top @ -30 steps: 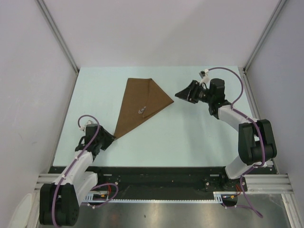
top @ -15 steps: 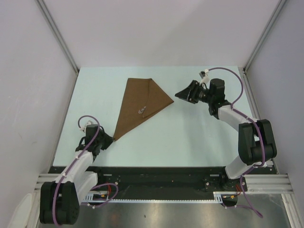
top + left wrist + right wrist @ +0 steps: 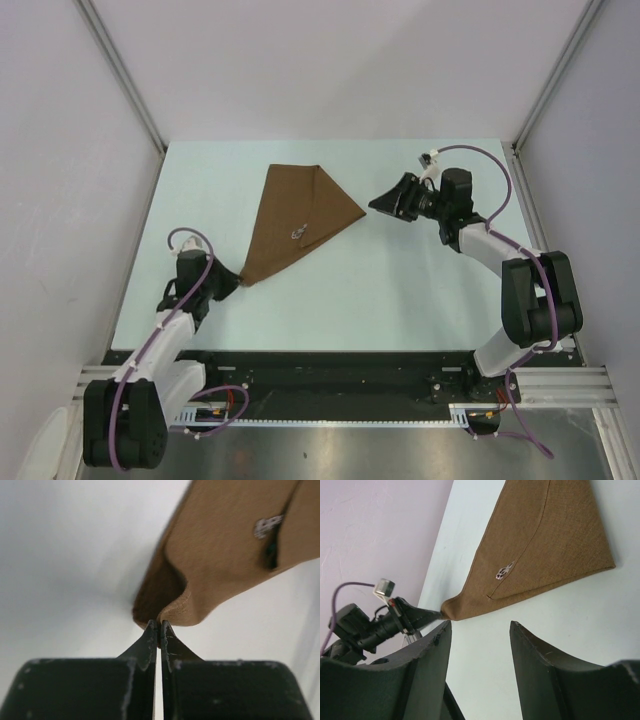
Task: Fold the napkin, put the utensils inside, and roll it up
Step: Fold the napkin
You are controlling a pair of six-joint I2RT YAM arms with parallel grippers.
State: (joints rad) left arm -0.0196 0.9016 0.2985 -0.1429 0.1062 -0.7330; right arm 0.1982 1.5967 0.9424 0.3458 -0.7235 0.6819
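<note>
Left wrist view is showing the left end effector clamping the near corner of the napkin. Its two tips are meeting on a thin bite of brown cloth, which is buckling into a small hump just above them. In the top external view the napkin is lying folded into a triangle on the bench, left of centre, with its long point reaching toward the left arm. What looks like a small silver part of the utensils is peeking out at the fold seam; how much is lying inside is hidden. The right end effector is hovering with its jaws apart just beside the napkin's right corner, holding nothing and not touching the cloth.

The left grip is taking only the very tip of the corner, so the cloth may be slipping free as soon as the arm is pulling or rolling. Whether both layers are being caught cannot be told; if only the upper one is, lifting would be opening the fold instead of starting the roll. With the far side unanchored, a pull could be dragging the whole napkin across the bench. Tilting it could also be letting the utensils slide out through the seam.
</note>
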